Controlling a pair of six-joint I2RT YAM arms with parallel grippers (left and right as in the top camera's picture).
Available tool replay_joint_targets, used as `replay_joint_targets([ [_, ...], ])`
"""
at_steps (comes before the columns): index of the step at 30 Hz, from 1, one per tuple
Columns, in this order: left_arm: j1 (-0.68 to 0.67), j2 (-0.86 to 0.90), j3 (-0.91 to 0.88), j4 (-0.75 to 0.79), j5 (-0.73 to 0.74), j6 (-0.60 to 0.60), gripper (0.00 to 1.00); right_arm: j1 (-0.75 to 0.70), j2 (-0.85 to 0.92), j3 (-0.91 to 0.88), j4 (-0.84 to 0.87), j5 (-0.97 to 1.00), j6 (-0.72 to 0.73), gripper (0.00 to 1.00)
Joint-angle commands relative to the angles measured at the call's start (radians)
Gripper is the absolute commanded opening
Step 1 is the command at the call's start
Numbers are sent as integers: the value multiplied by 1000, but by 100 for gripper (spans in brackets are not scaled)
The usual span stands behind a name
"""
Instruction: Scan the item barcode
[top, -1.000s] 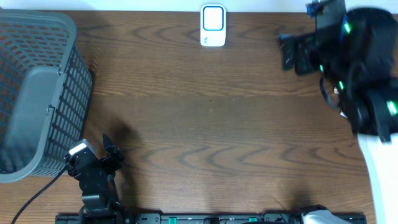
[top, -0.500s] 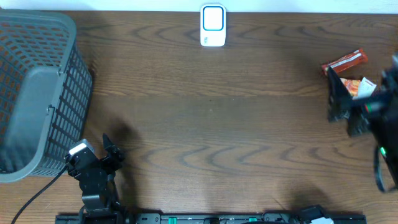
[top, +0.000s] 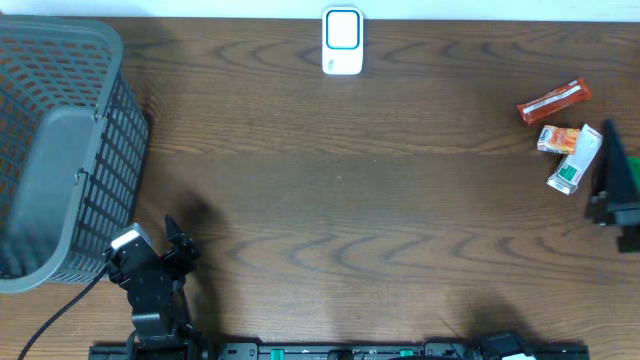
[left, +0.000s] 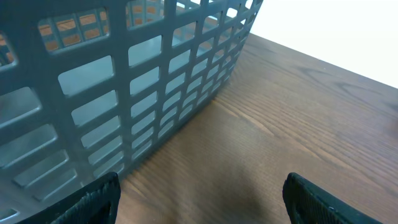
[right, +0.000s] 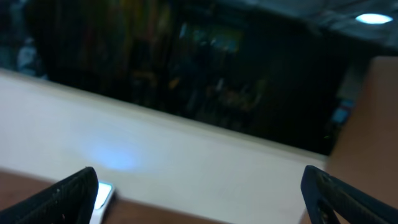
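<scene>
My right gripper gaped wide, holding nothing. The white-green packet lay far below it, orange pouch and red bar beyond.

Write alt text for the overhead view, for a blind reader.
Three small packets lie near the right edge of a wooden table, a white scanner at its far side, a grey basket at left. The left gripper and right gripper are open, empty.

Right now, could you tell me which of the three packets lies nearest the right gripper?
The white-and-green packet, far below the right gripper; the orange packet and red bar lie farther off.
</scene>
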Motion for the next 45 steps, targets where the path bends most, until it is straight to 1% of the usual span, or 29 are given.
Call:
replay_joint_targets([
  [1,2,-3,-8,0,-13,-6,84,-72,-55,-10,43,-79,19,99],
  [6,2,-3,-8,0,-13,-6,84,-129,-194,-125,132,-116,45,99],
  [11,2,-3,-8,0,-13,-6,84,-139,-399,-362,261,-139,48,99],
  [17,2,-3,-8,0,-13,-6,84,-149,-613,-695,393,-138,193,99],
  [22,2,-3,-8,0,-13,-5,84,-170,-689,-979,619,-138,314,99],
  [27,2,-3,-8,0,-13,-6,84,-178,-706,-1220,817,-138,325,99],
  [30,2,-3,-8,0,-13,-6,84,-178,-762,-1347,895,-132,325,99],
  [32,2,-3,-8,0,-13,-6,84,-181,-829,-1415,907,-118,325,99],
  [34,2,-3,-8,0,-13,-6,84,-188,-816,-1450,940,-122,326,99],
  [38,2,-3,-8,0,-13,-6,84,-190,-825,-1499,930,-117,325,99],
  [45,2,-3,-8,0,-13,-6,84,-190,-825,-1599,877,-8,325,99],
])
